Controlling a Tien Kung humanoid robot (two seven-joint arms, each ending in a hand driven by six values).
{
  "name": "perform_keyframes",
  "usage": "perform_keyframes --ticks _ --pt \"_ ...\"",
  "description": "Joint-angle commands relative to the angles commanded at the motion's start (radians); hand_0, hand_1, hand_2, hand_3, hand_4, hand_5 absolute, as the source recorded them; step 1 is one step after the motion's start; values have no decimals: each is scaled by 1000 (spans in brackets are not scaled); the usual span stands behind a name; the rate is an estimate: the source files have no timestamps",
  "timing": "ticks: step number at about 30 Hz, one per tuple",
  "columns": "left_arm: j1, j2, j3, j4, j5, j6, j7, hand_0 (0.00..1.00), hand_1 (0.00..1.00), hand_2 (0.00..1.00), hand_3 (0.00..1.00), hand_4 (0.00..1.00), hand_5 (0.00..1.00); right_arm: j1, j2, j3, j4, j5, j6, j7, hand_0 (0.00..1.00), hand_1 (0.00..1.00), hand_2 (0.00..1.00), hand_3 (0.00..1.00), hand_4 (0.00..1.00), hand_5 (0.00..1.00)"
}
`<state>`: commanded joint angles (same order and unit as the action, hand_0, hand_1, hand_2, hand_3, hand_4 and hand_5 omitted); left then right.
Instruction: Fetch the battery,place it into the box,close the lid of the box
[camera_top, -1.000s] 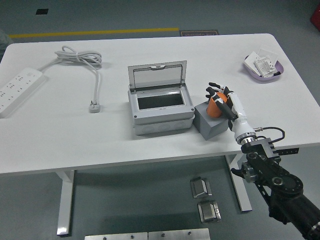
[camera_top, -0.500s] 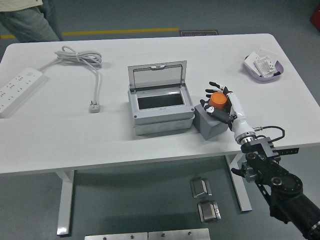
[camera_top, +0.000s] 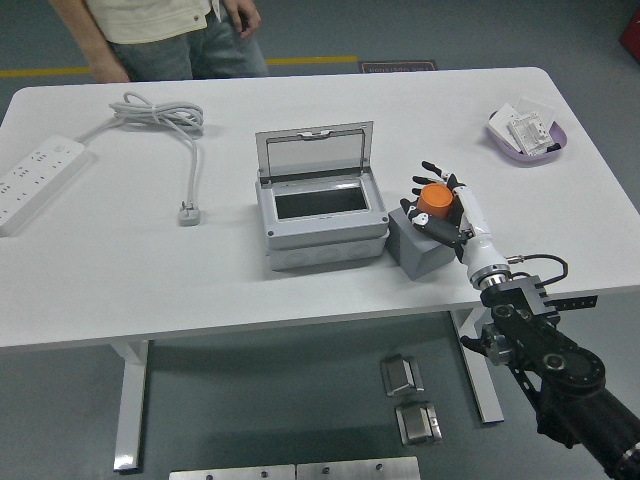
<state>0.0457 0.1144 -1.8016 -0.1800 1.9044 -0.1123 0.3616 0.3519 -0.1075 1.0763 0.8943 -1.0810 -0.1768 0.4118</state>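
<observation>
While no legible writing is showing, right hand (camera_top: 443, 205) is open around orange battery (camera_top: 434, 199) w/ spread fingers, just above grey block (camera_top: 421, 248), beside box (camera_top: 321, 213) w/ lid (camera_top: 315, 152) standing open. Person (camera_top: 160, 35) is standing at table (camera_top: 120, 270) far side.

Orange battery (camera_top: 435, 198), grey box (camera_top: 320, 215)

We see our right hand (camera_top: 441, 205) at four o'clock: a white shell with black finger joints, tapering to a silver metal wrist collar. Behind it runs a bulky black arm (camera_top: 545, 360) with round joint housings and a thin looping black cable. At eleven o'clock, a person (camera_top: 160, 35) wears a pale cream shirt and grey-blue jeans.
</observation>
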Motion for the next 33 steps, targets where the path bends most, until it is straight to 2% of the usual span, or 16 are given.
perform_keyframes --ticks 1,6,7,12,13,30,31,33 --pt "-1 0 0 0 0 0 0 623 633 414 627 696 113 0 0 1 1 2 1 -2 784 699 685 677 416 126" --pt "-3 -1 -2 0 0 0 -5 623 633 414 627 696 113 0 0 5 4 16 1 -15 784 699 685 677 416 126" --pt "-3 -1 -2 0 -1 0 -6 623 634 416 627 697 111 -1 -1 5 5 17 1 -17 738 640 613 603 210 79" --pt "-1 0 -1 0 -1 0 -8 623 634 416 627 697 111 -3 0 5 5 27 0 -23 738 640 613 603 210 79" --pt "-2 0 -1 0 0 0 -8 623 634 419 627 697 111 -3 0 5 4 28 0 -24 727 610 560 514 154 2" --pt "-3 -1 -2 0 -3 2 -11 622 633 435 628 697 109 6 -1 3 10 27 -8 -35 725 583 518 451 100 2" --pt "-3 -1 -2 0 -3 2 -12 623 633 455 629 697 108 7 -1 3 11 26 -9 -35 705 545 475 404 83 2" --pt "-3 -1 -4 0 -2 2 -12 623 633 455 629 697 108 8 -3 1 12 26 -10 -36 705 545 475 404 83 2"
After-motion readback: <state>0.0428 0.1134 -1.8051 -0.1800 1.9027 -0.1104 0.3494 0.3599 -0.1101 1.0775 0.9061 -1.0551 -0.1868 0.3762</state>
